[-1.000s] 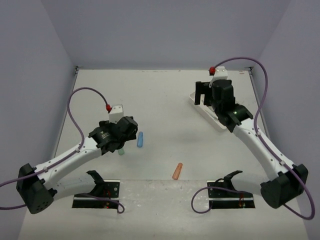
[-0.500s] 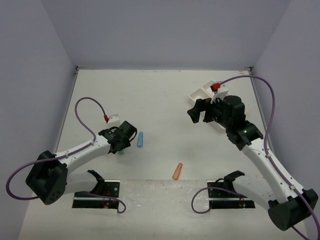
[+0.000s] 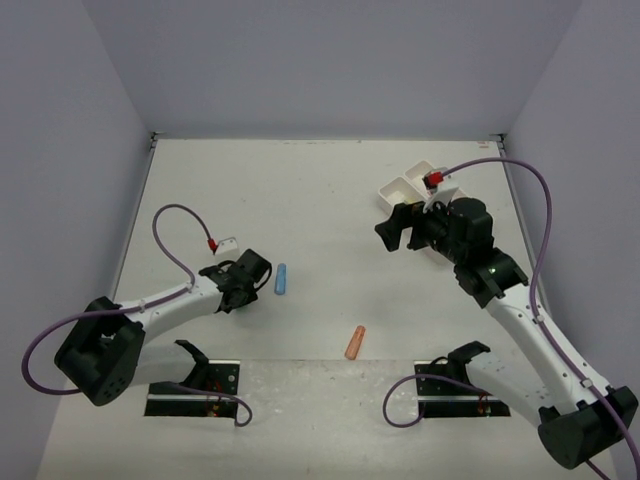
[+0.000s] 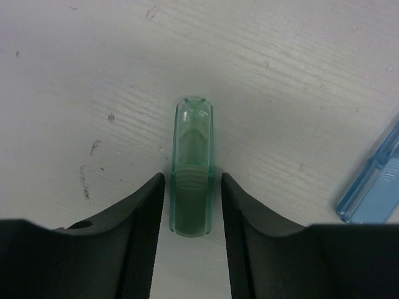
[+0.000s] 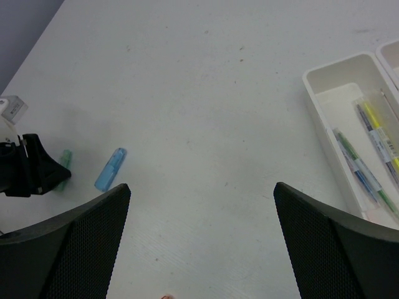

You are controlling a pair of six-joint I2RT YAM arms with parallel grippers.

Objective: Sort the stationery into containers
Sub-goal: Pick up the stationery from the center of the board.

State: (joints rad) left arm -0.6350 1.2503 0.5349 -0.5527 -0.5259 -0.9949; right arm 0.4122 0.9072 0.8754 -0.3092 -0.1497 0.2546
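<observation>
The fingers (image 4: pixel 146 212) of your left gripper (image 4: pixel 193 179) stand one on each side of the stubby green piece (image 4: pixel 192 137), very close to its sides. From the wrist view you cannot tell if they press it or only flank it. The green piece lies flat on the white table (image 3: pixel 300 190), with its rounded end pointing away from the gripper. Near it, to the right in this view, lies the blue piece (image 4: pixel 374 187), apart from the fingers and not touched. The orange piece (image 3: pixel 355 342) rests alone closer to the arm bases, between the two arms and well apart from both grippers. Your right gripper (image 3: pixel 400 228) hangs above the table with its fingers (image 5: pixel 81 243) spread wide and nothing between them. It is beside the white tray (image 5: pixel 324 81), which sits at the far right of the table. In one long compartment of the tray, several thin pens (image 5: pixel 368 162), yellow, green and blue, lie lengthwise.
</observation>
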